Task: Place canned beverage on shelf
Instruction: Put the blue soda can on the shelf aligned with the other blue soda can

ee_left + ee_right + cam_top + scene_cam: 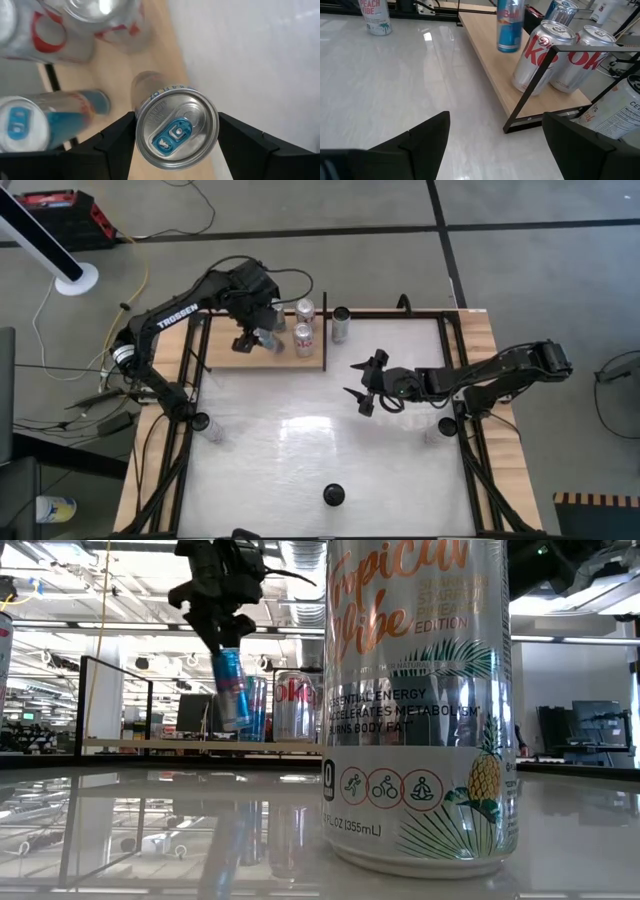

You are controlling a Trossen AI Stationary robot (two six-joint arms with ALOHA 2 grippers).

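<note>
Left gripper (258,337), jaws clenched on a slim blue-and-silver beverage can (509,26), holds it just above the light-brown wooden shelf (487,60) beside two silver-and-red cans (565,57); lower it upright, clear of neighbours, before releasing. Right gripper (362,384) waits, jaws released

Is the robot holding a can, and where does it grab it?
Yes. The left gripper pinches the blue can by its sides near the top, above the shelf.
</note>
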